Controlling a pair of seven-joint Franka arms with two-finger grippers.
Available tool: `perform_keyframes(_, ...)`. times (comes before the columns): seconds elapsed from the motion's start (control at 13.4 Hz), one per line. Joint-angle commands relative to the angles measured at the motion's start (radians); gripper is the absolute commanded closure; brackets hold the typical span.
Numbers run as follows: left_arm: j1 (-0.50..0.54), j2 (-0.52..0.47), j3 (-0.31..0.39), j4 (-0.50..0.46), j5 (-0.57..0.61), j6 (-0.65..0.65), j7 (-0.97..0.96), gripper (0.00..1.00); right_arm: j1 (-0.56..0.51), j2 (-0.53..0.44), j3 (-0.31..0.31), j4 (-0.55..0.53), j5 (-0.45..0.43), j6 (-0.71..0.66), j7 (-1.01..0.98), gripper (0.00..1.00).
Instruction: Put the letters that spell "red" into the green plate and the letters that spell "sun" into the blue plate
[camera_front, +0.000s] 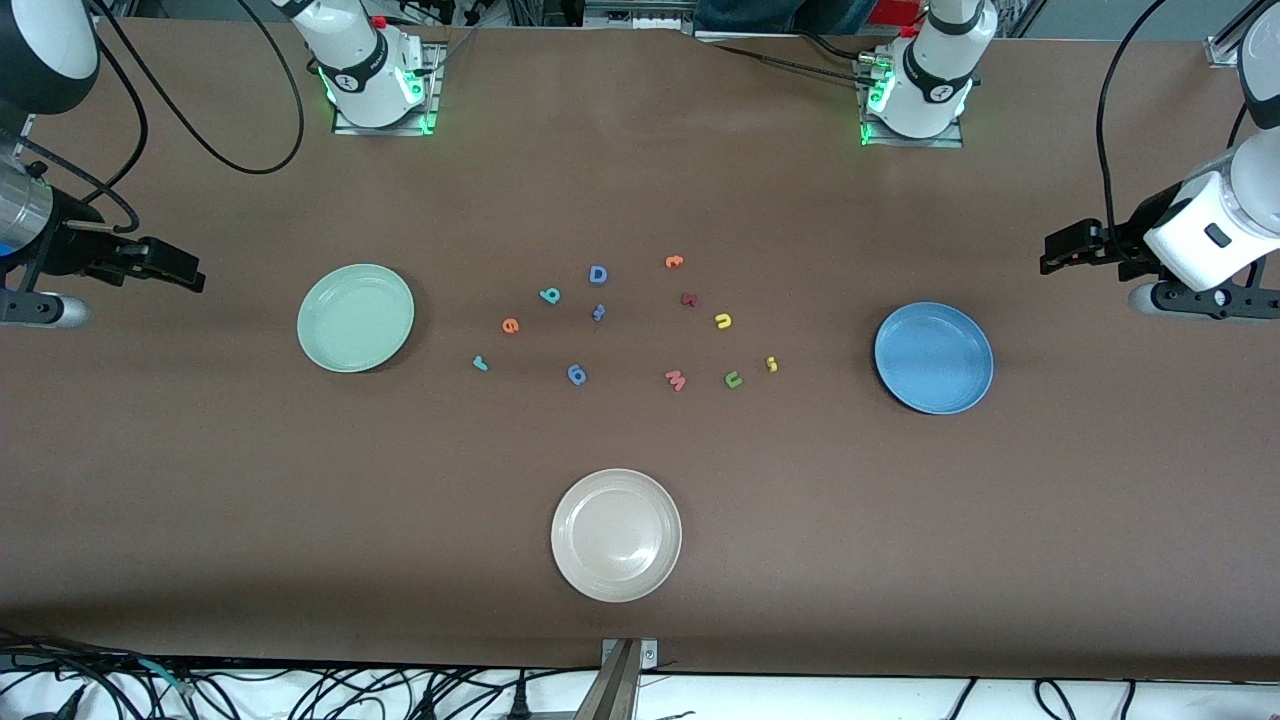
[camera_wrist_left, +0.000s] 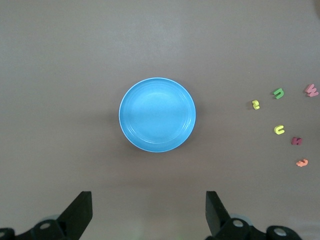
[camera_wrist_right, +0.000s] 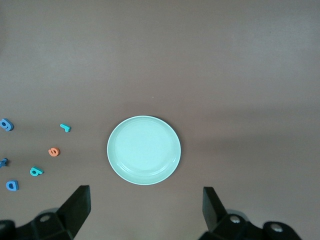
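Both tools open; three plates, twelve letters.

Both arms are cropped by the front view's side edges. In each wrist view, only the finger ends of the left tool and the right tool are shown. The small blue letter is too small to be read.

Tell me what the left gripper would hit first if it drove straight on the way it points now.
Likely the blue plate: the left gripper, fingers open, points down at the table with the plate centred ahead in its wrist view. Exact landing spot is uncertain; nothing else lies between.
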Motion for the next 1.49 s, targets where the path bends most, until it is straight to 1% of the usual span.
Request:
perform_keyframes(0.0,0.005,0.018,-0.008,0.025,0.022,-0.001,0.009,0.0,-0.006,-0.008,0.002,-0.004,0.009,-0.003,-0.011,0.0)
perform_keyframes(1.41,0.0,0.037,-0.01,0.02,0.021,0.022,-0.006,0.0,-0.006,-0.007,0.002,-0.006,0.009,-0.006,-0.008,0.01)
